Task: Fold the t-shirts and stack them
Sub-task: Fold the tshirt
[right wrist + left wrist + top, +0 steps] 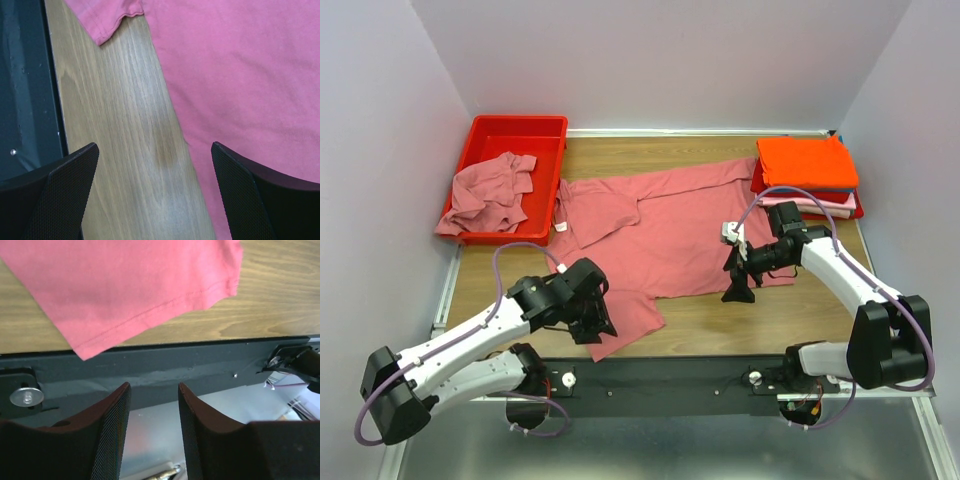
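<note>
A large rose-pink t-shirt [665,235] lies spread across the wooden table. A second one [490,195] sits crumpled in the red bin. Folded t-shirts are stacked at the back right, with a bright orange one [807,160] on top and a pale pink one [820,206] beneath. My left gripper [594,328] hovers over the spread shirt's near-left corner [140,285], its jaws apart and holding nothing [154,390]. My right gripper [738,290] is wide open over the shirt's near-right edge [240,75], with bare wood between its fingers [155,150].
The red plastic bin [520,128] stands at the back left. A black mounting rail [670,372] runs along the table's near edge, with a bolt [26,396] on it. White walls close in the left, back and right sides.
</note>
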### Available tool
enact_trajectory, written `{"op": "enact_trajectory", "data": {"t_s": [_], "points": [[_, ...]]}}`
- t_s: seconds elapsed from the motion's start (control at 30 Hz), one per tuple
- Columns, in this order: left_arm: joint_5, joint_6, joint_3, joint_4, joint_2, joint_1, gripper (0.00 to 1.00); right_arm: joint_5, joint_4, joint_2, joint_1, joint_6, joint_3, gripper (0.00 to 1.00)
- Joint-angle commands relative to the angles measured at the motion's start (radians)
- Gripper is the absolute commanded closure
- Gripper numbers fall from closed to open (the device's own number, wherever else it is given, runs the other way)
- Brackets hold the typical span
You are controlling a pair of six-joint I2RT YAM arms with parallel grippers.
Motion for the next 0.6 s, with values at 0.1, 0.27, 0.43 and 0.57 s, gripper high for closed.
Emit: {"op": "enact_trajectory", "data": {"t_s": [0.1,0.27,0.43,0.57], "points": [[0.099,-0.137,-0.127,0.019,-0.029,-0.033,0.51,0.02,-0.015,-0.029,-0.004,-0.019,0.011,0.0],[0.087,-0.133,-0.133,0.035,0.057,-0.045,0.52,0.02,-0.015,-0.037,-0.006,-0.02,0.012,0.0],[0.018,-0.142,-0.112,0.035,0.169,-0.053,0.54,0.027,-0.014,-0.044,-0.006,-0.02,0.008,0.0],[-0.008,-0.175,-0.117,0.04,0.215,-0.053,0.53,0.024,-0.015,-0.046,-0.006,-0.019,0.008,0.0]]}}
